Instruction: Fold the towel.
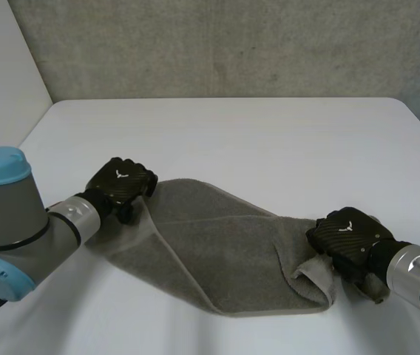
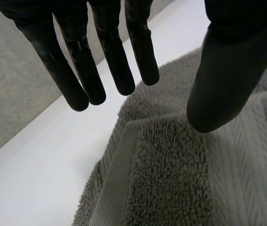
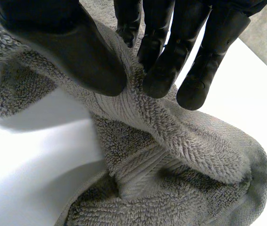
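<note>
Grey towel (image 1: 217,259) lies slantwise on the white table (image 1: 269,140), one end at the left hand (image 1: 121,183), the other bunched up at the right hand (image 1: 349,235). In its own wrist view the right hand (image 3: 77,52) pinches a raised ridge of terry between thumb and fingertips (image 3: 164,75), so we count that end as properly held. The left hand (image 2: 114,61) has its fingers straight and spread with the thumb apart, over the towel's banded edge, and it holds nothing (the head view makes it look curled; we go by the wrist view). We judge the step in hand to be gripping the left end so both ends can lift together. To do that well, bring the left fingers down on the hem near the corner, close the thumb against them, match the right hand's height, then carry the end across without dragging the middle. Hard to make out: whether the left fingertips touch the pile at all, probably not; how many layers the right pinch takes; and the towel corner that the right hand covers.
</note>
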{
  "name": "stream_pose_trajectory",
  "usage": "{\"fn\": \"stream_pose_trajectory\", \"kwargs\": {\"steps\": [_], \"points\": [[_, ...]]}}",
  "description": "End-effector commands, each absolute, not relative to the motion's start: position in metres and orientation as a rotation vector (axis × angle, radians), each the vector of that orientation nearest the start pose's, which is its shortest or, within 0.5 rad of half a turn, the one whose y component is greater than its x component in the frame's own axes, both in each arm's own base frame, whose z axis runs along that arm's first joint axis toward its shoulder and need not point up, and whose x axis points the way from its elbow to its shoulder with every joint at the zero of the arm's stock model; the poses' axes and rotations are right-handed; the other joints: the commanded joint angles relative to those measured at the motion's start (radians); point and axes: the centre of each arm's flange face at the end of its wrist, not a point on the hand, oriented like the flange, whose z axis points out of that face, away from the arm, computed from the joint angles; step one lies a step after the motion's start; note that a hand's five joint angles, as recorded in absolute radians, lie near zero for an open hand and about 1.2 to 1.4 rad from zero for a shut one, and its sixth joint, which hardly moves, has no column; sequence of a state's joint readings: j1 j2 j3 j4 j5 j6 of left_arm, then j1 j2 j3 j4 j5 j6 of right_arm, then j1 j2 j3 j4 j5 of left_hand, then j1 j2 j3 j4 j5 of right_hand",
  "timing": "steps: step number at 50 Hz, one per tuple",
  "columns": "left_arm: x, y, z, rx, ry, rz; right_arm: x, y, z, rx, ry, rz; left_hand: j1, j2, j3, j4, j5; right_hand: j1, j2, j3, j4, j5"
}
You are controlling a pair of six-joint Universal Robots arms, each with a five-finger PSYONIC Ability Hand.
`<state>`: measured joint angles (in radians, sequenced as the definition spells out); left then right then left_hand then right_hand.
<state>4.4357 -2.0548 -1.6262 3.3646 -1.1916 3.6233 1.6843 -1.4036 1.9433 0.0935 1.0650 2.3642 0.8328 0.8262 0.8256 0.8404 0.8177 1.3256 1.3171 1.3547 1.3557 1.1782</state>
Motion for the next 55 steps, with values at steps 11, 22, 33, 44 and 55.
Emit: {"fn": "stream_pose_trajectory", "kwargs": {"steps": [11,22,33,44,55], "points": [[-0.264,-0.314,0.128,1.357,2.285,-1.880,0.200,-0.214,0.159,-1.427,2.215,-1.428,-0.170,-0.164,-0.163,-0.178,-0.330,0.071,0.079,0.042,0.041,0.044],[-0.265,-0.315,0.116,1.382,2.292,-1.842,0.201,-0.213,0.154,-1.430,2.220,-1.402,-0.126,-0.119,-0.119,-0.134,-0.286,0.071,0.079,0.042,0.041,0.044],[-0.264,-0.313,0.131,1.377,2.301,-1.836,0.199,-0.217,0.156,-1.425,2.225,-1.419,0.563,0.570,0.571,0.556,0.404,0.071,0.079,0.042,0.041,0.044],[-0.258,-0.311,0.201,1.223,2.243,-2.049,0.198,-0.230,0.194,-1.355,2.215,-1.584,0.563,0.570,0.571,0.556,0.404,0.071,0.079,0.042,0.041,0.044],[-0.243,-0.305,0.268,0.949,2.207,-2.283,0.191,-0.251,0.278,-1.019,2.205,-1.749,0.563,0.570,0.571,0.556,0.404,0.071,0.079,0.042,0.041,0.044]]}}
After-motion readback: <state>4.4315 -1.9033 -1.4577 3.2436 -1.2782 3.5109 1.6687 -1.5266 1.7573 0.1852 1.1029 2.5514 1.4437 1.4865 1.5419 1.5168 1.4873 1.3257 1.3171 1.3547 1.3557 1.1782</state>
